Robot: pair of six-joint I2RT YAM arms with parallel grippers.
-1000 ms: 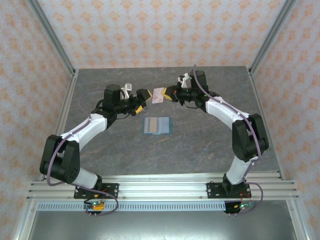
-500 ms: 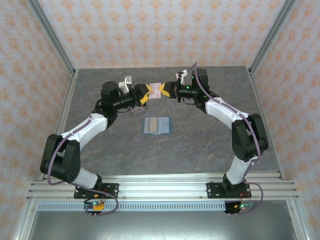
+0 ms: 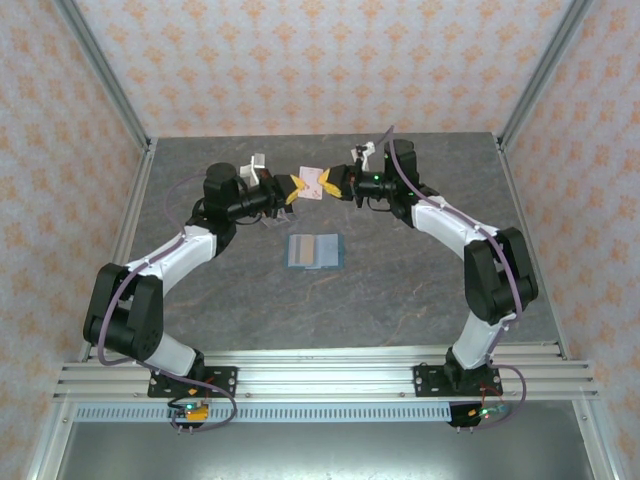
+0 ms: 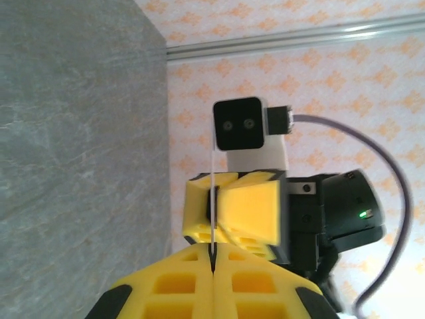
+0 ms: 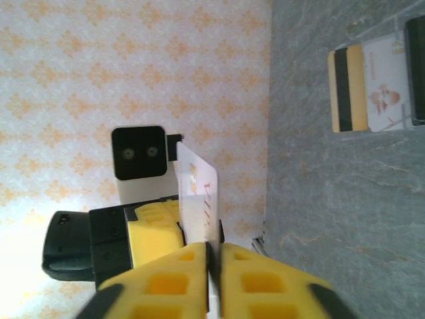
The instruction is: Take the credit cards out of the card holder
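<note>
- Jaws of the left gripper (image 3: 297, 188) are clamped on one end of a pale pinkish-grey card (image 3: 312, 182); in the left wrist view the yellow pads meet with only the card's thin edge between them
- Jaws of the right gripper (image 3: 326, 181) sit around the opposite end of that card with a sliver of gap in the right wrist view; whether they grip it or have let go I cannot tell
- Both grippers meet nose to nose in the air over the far part of the counter (image 3: 430, 270), the card bridging them
- Nearer the arms, well apart from the grippers, the card holder (image 3: 340, 254) lies open and flat; a brown card (image 5: 346, 88) with a dark stripe and a pale printed card (image 5: 385, 83) lie side by side in a clear plastic sleeve on the counter near the left gripper
- Step in hand, as I judge it: passing one removed card from arm to arm
- Next move calls for the right jaws to open clear before either arm draws away, or the card may twist or drop; then it wants setting down on bare counter
</note>
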